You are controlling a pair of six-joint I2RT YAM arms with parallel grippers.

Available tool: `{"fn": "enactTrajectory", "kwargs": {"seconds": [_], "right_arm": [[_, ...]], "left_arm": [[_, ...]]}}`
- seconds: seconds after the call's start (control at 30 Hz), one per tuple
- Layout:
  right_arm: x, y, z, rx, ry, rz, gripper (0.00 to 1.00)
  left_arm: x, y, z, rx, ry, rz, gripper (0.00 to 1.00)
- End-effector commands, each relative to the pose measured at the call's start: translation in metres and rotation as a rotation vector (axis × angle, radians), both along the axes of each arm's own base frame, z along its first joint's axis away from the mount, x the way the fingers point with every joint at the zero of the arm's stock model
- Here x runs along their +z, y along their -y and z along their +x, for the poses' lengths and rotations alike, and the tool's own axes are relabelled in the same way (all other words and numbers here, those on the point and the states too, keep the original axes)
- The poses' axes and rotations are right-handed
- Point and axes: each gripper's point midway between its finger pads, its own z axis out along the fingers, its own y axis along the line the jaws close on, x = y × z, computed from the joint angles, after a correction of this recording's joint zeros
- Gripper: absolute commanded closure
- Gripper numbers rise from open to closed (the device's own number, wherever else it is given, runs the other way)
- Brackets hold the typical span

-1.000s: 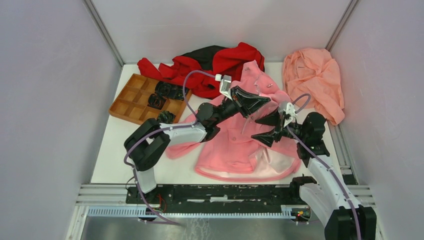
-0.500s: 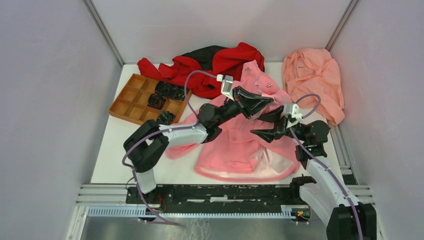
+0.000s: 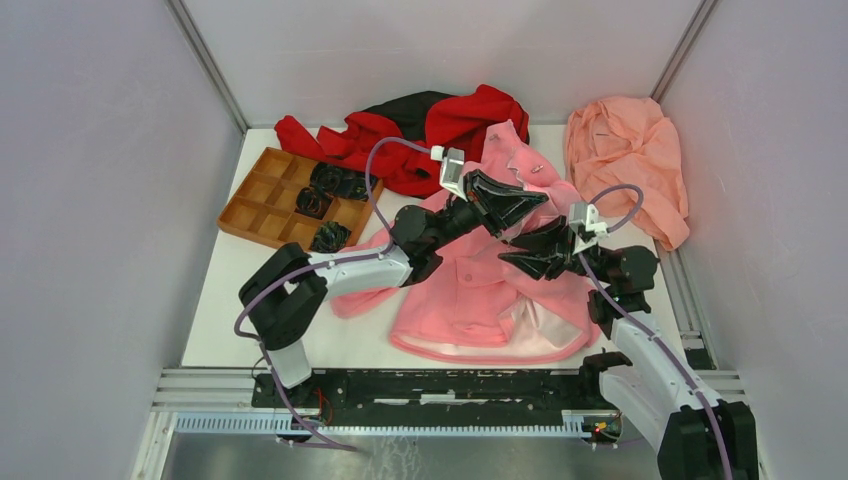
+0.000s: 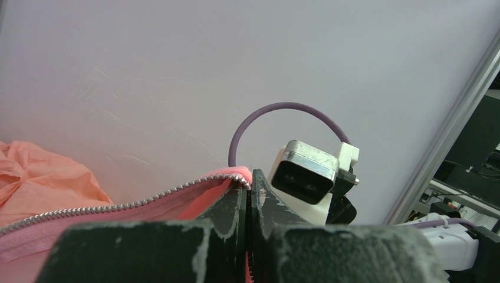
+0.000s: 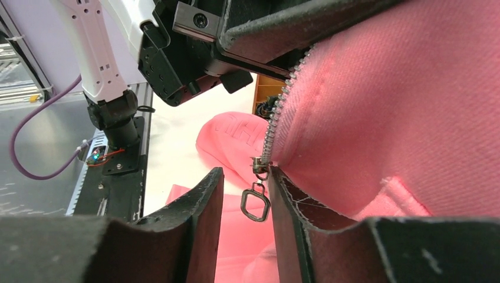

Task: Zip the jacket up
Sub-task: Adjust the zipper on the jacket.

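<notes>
- Grey walls box in a white table [image 3: 230, 300], and the jacket [image 3: 470, 290] lies on its middle and right part, hem towards the arms' bases, with its upper front lifted off the surface.
- Left gripper [image 4: 249, 183] is clenched on the top end of the zipper edge and holds it up in the air. The teeth [image 4: 118, 206] run right into the pinch.
- Right gripper [image 5: 244, 177] is not yet gripping. Its fingers stand apart with the pull [image 5: 255, 200] hanging in the gap, closer to one finger, and I cannot tell whether it touches.
- From the slider, the zipper line climbs straight towards the left gripper's pinch, so that is the axis to travel.
- Right arm is the nearer one to the pull. I'd judge it must clench on the pull, then draw it along the teeth towards the left gripper, which keeps the edge taut.
- Left of the jacket sits a brown tray [image 3: 270, 165] of small compartments. Several on its right side hold black bits [image 3: 338, 180], too small to identify, and the rest look bare.
- Behind lie a red-and-black garment [image 3: 450, 120] and a peach cloth [image 3: 625, 165].
</notes>
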Motion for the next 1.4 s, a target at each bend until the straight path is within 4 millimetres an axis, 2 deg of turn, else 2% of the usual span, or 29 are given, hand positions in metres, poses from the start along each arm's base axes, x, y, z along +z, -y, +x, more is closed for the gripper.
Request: {"fn": "enactTrajectory", "kwargs": {"seconds": [0.0,0.37,0.5,0.6,0.7,0.87,0.97,1.1,1.17,1.2,1.37], "right_arm": [[0.007,-0.002,-0.001,0.0,0.014,0.023,0.62],[0.006,-0.005,-0.01,0.042,-0.026,0.016,1.0],[0.008,-0.006,-0.015,0.071,-0.116,0.03,1.0],[0.018,-0.007,-0.026,0.109,-0.212,0.09,1.0],[0.033,-0.009,-0.041,0.155,-0.267,0.166,1.0],[0.042,-0.017,-0.05,0.214,-0.346,0.18,1.0],[0.024,-0.023,-0.041,0.183,-0.427,0.136,1.0],[-0.031,-0.028,-0.027,0.101,-0.564,-0.006,1.0],[-0.051,-0.028,-0.03,0.102,-0.616,-0.039,1.0],[-0.057,-0.027,-0.033,0.107,-0.639,-0.037,1.0],[-0.064,-0.027,-0.036,0.103,-0.635,-0.04,1.0]], "left_arm": [[0.062,-0.021,-0.02,0.021,0.144,-0.127,0.98],[0.062,-0.02,-0.018,0.024,0.158,-0.116,0.98],[0.058,-0.02,-0.016,0.003,0.178,-0.103,0.98],[0.052,-0.019,-0.014,-0.018,0.2,-0.086,0.98],[0.04,-0.015,-0.008,-0.019,0.216,-0.057,0.98],[0.014,-0.004,0.005,0.009,0.227,-0.001,0.98],[0.004,0.001,0.012,0.03,0.228,0.016,0.98],[-0.001,0.005,0.021,0.062,0.228,0.02,0.98],[0.003,0.005,0.026,0.075,0.228,0.012,0.98],[0.006,0.004,0.029,0.084,0.23,0.006,0.98],[0.017,0.001,0.036,0.102,0.239,-0.021,0.98]]}}
